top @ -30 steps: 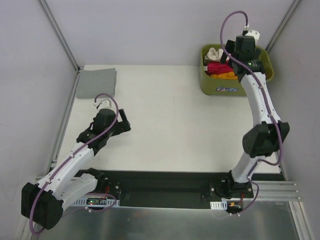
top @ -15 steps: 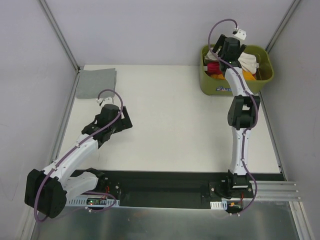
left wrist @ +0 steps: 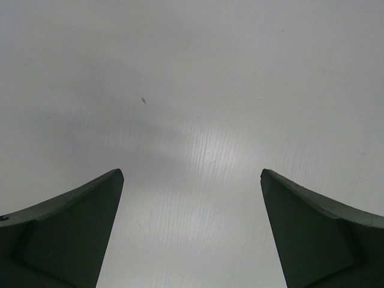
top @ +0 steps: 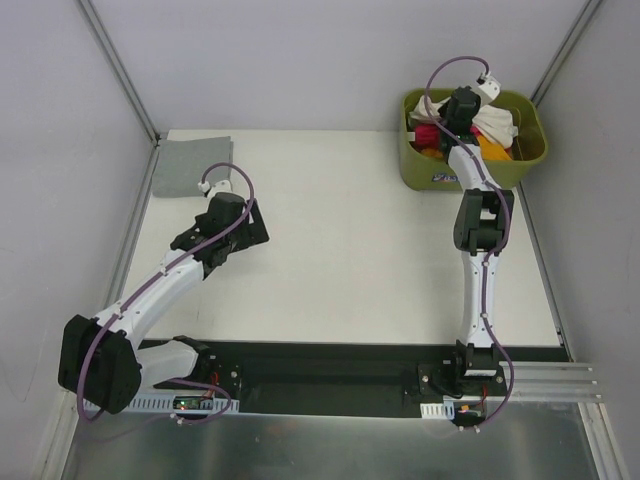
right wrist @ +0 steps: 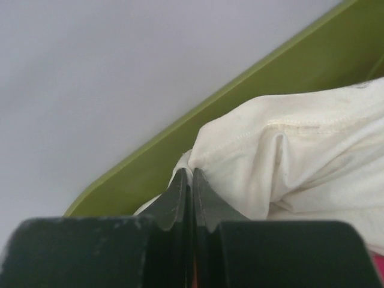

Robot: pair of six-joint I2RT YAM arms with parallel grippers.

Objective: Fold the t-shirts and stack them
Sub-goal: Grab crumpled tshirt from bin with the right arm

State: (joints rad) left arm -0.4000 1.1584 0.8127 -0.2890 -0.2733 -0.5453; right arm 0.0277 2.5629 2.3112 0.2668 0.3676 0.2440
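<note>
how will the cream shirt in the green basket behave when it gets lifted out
Likely floppy: the cream shirt lies in soft folds, so it should drape from the right pincer. Probably light, being thin cloth. It may drag over the basket rim.

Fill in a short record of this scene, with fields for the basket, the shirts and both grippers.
Basket: olive green, far right corner of the table
In basket: cream shirt, magenta shirt, orange shirt, all crumpled
Grey shirt: folded flat, far left corner
Left gripper: open, above the table
Right gripper: shut, tips at the cream shirt's edge inside the basket; grip unclear
</note>
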